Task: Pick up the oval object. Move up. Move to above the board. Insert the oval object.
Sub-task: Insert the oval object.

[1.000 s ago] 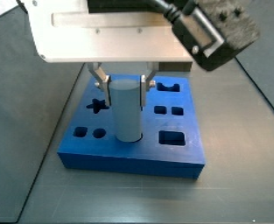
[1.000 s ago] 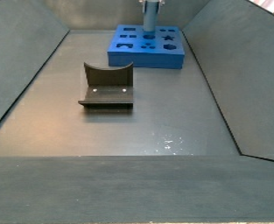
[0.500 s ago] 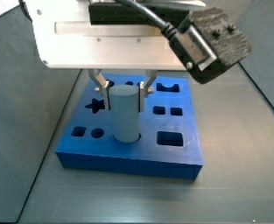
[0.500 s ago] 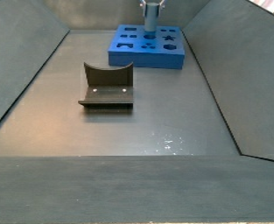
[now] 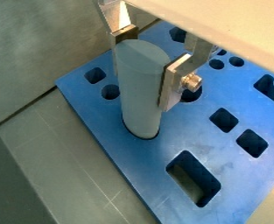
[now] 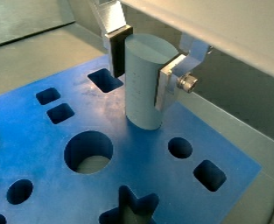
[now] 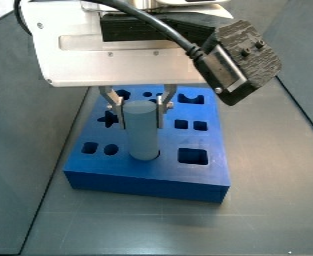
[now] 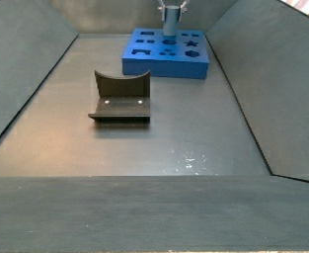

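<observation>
The oval object (image 7: 143,130), a tall pale grey-blue peg, stands upright with its lower end in a hole of the blue board (image 7: 159,175). My gripper (image 7: 140,100) is directly above the board. Its silver fingers (image 5: 174,79) press the peg's upper sides, so it is shut on the peg. Both wrist views show the peg (image 5: 139,87) (image 6: 143,79) between the gripper's plates (image 5: 149,59) (image 6: 145,70), with its base seated in the board (image 5: 127,157) (image 6: 145,171). In a side view the board (image 8: 164,61) lies at the far end, with the peg (image 8: 172,20) and gripper (image 8: 172,7) over it.
The fixture (image 8: 118,97) stands on the grey floor, nearer than the board and to its left. Sloped grey walls (image 8: 25,99) close in both sides. The board has star, round and square holes (image 7: 195,156). A black wrist camera (image 7: 232,55) hangs beside the gripper.
The gripper has moved down with the peg. The peg now sits lower in the board's hole, with less of it showing above the board.
</observation>
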Motion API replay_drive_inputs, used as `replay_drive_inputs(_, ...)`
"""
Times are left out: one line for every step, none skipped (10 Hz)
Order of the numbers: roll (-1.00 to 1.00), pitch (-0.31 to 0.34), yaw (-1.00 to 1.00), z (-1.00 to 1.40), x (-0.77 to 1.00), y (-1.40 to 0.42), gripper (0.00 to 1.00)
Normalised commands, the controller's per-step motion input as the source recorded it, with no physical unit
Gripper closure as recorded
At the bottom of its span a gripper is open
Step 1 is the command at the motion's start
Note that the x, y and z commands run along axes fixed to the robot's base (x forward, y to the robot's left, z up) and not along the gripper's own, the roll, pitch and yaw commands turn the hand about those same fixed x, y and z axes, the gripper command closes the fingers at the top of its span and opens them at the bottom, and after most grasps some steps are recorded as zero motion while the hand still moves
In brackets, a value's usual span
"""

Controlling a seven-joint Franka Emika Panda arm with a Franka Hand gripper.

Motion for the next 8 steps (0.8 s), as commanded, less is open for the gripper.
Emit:
replay_drive_inputs(0.19,-0.18,0.22,-0.64,0.12,-0.05,1.0)
replay_drive_inputs(0.07,-0.09,0.07,-0.29,0.03,-0.07,1.0)
replay_drive_inputs(0.0,-0.01,0.0,-0.02,0.0,0.0,1.0)
replay_drive_inputs(0.1,-0.177,0.0,-0.59,0.0,-0.02,1.0)
replay_drive_inputs(0.15,-0.207,0.0,-0.74,0.0,0.0,1.0)
replay_drive_inputs(0.15,-0.209,0.0,-0.75,0.0,0.0,1.0)
replay_drive_inputs(0.14,-0.213,0.0,-0.75,0.0,0.0,1.0)
replay_drive_inputs(0.12,-0.217,0.0,-0.78,0.0,-0.02,1.0)
